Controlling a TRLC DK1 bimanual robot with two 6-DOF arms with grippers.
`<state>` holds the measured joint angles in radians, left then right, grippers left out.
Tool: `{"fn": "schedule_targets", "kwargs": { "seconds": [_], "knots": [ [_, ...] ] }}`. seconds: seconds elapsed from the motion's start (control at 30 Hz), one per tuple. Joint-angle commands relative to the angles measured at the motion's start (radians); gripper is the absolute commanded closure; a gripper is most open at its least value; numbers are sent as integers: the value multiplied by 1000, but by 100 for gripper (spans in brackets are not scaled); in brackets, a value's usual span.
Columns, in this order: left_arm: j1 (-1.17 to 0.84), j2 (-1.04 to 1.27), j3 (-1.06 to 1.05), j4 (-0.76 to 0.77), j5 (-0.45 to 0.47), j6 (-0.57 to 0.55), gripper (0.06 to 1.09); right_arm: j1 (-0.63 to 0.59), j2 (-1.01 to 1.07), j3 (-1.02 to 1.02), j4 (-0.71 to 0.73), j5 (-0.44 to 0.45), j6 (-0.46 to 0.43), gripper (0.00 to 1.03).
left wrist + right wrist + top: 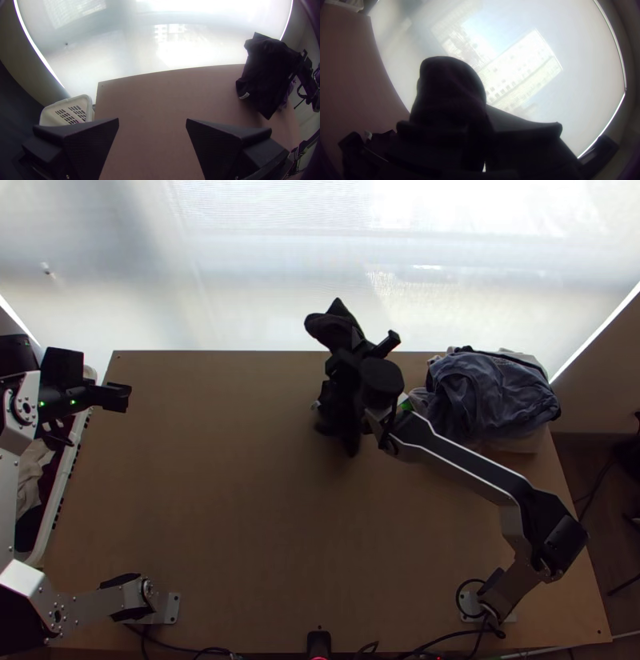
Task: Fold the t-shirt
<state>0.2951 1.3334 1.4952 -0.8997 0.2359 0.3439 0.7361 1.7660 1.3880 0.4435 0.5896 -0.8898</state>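
Observation:
My left gripper [117,397] is at the table's left side; in the left wrist view the same gripper [152,122] stands open with nothing between its fingers. Near the far edge, right of the middle, my right gripper [354,358] holds up a black t-shirt [342,412]. In the left wrist view the t-shirt [266,73] hangs bunched, a small white tag at its side. Seen from the right wrist, dark cloth [448,86] bulges up beyond the right gripper [485,128], which is shut on it. Which part of the shirt is gripped, I cannot tell.
A pile of blue-grey and pale clothes [488,392] lies at the table's far right corner. Off the left edge stands a white basket [54,504] with cloth inside; its slotted wall [71,111] shows in the left wrist view. Bare wood [208,476] spreads across the table's middle and left.

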Motion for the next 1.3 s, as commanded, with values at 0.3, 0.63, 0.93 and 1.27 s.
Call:
{"fn": "schedule_targets", "kwargs": {
  "seconds": [0.3,0.63,0.93,1.27],
  "knots": [
    [3,-36,-18,-15,0,-48,11,-176,-39,23,-20,-76,65,100],
    [-25,-31,-18,-8,-1,-86,11,-228,-117,29,-26,-93,77,100],
    [-33,-31,-6,-7,-1,-91,11,-270,-197,-4,-26,-66,101,100],
    [-48,-30,-10,-8,-7,-89,11,-323,-280,-67,-22,-65,118,100]
  ]
}}
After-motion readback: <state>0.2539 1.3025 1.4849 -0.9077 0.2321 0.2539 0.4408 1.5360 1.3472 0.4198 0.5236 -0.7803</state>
